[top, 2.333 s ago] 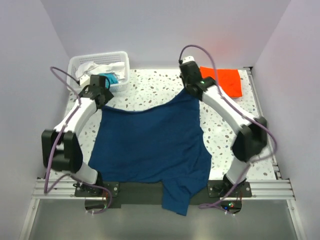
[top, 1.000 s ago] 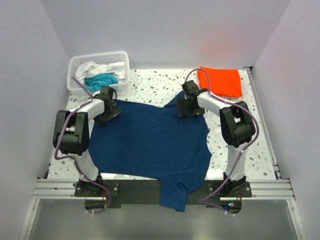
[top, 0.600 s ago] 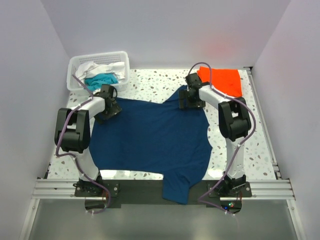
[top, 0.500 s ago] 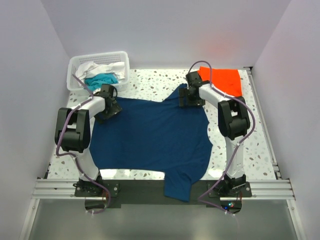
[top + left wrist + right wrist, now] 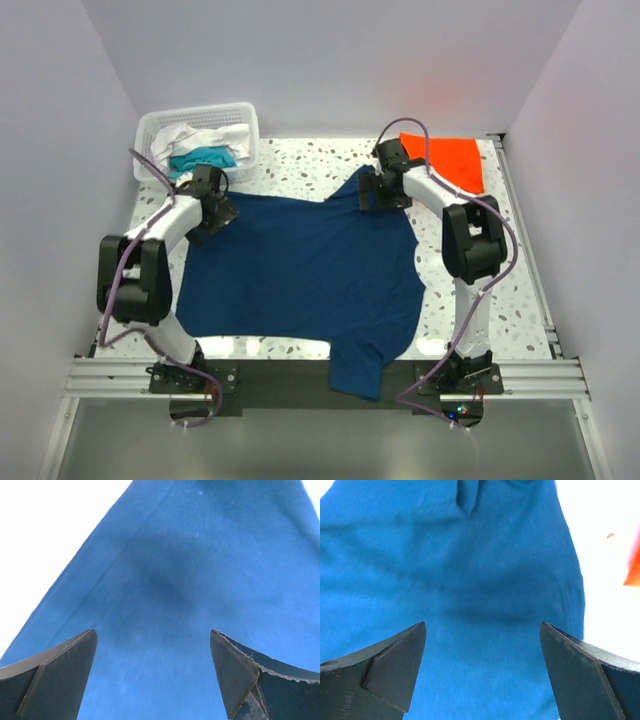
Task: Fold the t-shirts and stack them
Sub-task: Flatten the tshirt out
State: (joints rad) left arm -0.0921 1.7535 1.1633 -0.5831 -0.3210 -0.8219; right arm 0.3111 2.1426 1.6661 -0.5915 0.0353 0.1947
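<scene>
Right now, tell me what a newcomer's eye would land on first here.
The navy t-shirt dominates, spread flat across the middle of the table, one flap hanging over the near edge. The left arm and right arm reach to its far corners, jaws open above the cloth. A folded orange t-shirt glows at the far right corner.

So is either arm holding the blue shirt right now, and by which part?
Nothing is held. The left tool and the right tool are both open, fingers spread over the far corners of the navy shirt.
</scene>
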